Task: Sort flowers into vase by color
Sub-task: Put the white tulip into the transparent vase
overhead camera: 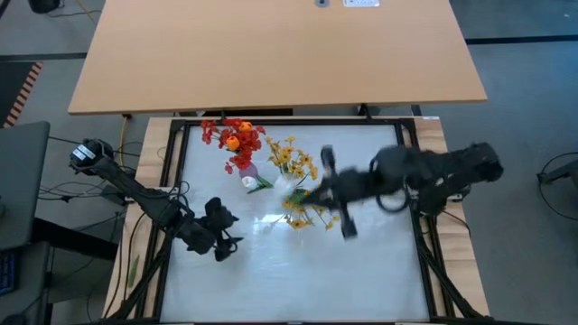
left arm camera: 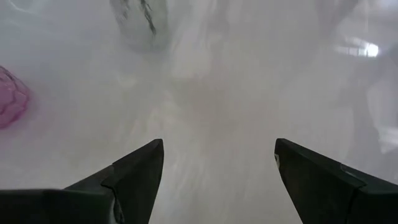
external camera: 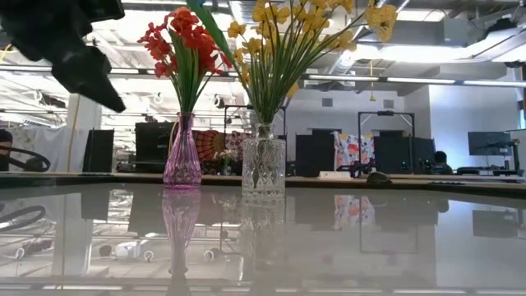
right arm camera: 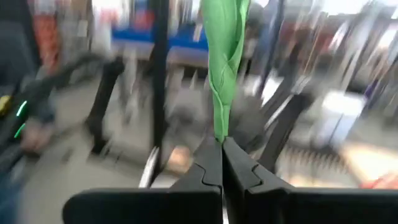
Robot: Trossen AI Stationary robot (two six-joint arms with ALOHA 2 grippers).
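Observation:
A pink vase (external camera: pixel 182 156) holds red-pink sprays and orange buds (overhead camera: pixel 237 143). Beside it a clear cut-glass vase (external camera: pixel 263 164) holds yellow blossoms (overhead camera: pixel 293 161). Both vases stand on the white table. High over the vases, my right gripper (right arm camera: pixel 222 149) is shut on a green-stemmed flower (right arm camera: pixel 224 56). In the high view a white bloom (overhead camera: pixel 250 183) shows at the stem's far end, left of my right gripper (overhead camera: pixel 312 191). My left gripper (left arm camera: pixel 217 180) stands open over the table's near left (overhead camera: pixel 224 242), with nothing between its fingers. My right gripper pinches the flower's green stem or leaf (right arm camera: pixel 221 134) between its two fingertips. The fingers lie about level and point toward the table's left. The green part reaches out past the fingertips, and the flower is lifted clear of the table.
A black frame (overhead camera: pixel 298 120) borders the white table top. A wooden table (overhead camera: pixel 271 54) stands beyond its far edge. Bare white surface (overhead camera: pixel 298 271) lies near the front edge. Desks, monitors and a seated person show in the room behind.

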